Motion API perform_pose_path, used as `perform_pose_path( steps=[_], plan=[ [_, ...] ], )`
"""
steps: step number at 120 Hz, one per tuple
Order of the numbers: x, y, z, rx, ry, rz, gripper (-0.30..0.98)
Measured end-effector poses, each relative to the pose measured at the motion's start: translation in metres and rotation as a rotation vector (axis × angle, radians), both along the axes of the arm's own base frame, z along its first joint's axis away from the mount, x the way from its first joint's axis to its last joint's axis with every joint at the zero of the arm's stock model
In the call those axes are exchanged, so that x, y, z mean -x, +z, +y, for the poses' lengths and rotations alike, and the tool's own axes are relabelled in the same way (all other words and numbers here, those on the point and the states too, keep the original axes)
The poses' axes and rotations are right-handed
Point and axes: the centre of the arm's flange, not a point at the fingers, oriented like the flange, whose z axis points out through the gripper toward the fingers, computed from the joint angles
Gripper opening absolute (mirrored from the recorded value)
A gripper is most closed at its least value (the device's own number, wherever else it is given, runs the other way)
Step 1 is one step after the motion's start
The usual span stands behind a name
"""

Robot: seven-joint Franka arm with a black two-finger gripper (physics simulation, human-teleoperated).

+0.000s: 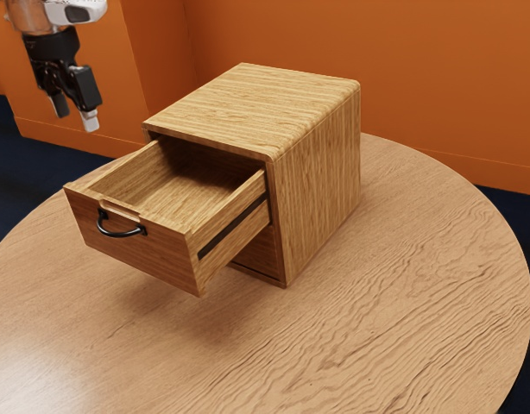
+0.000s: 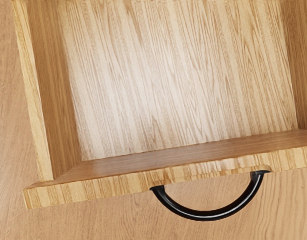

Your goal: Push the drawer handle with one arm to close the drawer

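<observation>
The gripper (image 1: pixel 75 114) hangs open in the air at the exterior view's upper left, well above the table and apart from the drawer. A wooden drawer (image 1: pixel 144 257) stands pulled far out of the cabinet (image 1: pixel 317 172), with a black curved handle (image 1: pixel 120 233) on its front panel. Seen from above in the wrist view, the drawer (image 2: pixel 178 90) has a bare wooden floor, and the handle (image 2: pixel 208 215) curves outward from its front edge. Nothing touches the handle.
The cabinet stands on a round wooden table (image 1: pixel 394 302). Its lower front (image 1: pixel 261 250) sits partly hidden below the extended drawer. An orange wall (image 1: pixel 420 78) rises behind the table, and an orange block-like wall section (image 1: pixel 118 95) stands behind the gripper.
</observation>
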Motion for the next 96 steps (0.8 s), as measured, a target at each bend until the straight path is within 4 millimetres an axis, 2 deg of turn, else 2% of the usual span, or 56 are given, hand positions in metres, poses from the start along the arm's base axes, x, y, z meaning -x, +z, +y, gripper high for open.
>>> perform_pose_path(
  steps=[10, 14, 24, 33, 41, 45, 50, 59, 68, 80, 96],
  plan=[
    [0.003, 0.002, -0.001, 0.004, -0.005, -0.017, 0.69],
    [0.007, -0.007, -0.001, 0.009, -0.008, -0.001, 0.69],
    [0.026, -0.003, -0.003, 0.023, -0.020, -0.016, 0.69],
    [0.066, -0.009, -0.021, 0.047, -0.054, -0.018, 0.69],
    [0.093, -0.022, -0.058, 0.029, -0.083, -0.019, 0.68],
    [0.100, -0.033, -0.070, 0.021, -0.085, -0.009, 0.62],
    [0.104, -0.045, -0.079, 0.016, -0.076, -0.001, 0.51],
    [0.107, -0.058, -0.082, 0.008, -0.023, -0.005, 0.31],
    [0.106, -0.068, -0.086, 0.004, 0.048, -0.011, 0.16],
    [0.104, -0.078, -0.080, 0.003, 0.169, -0.015, 0.05],
    [0.101, -0.084, -0.078, 0.007, 0.307, -0.020, -0.03]
  ],
)
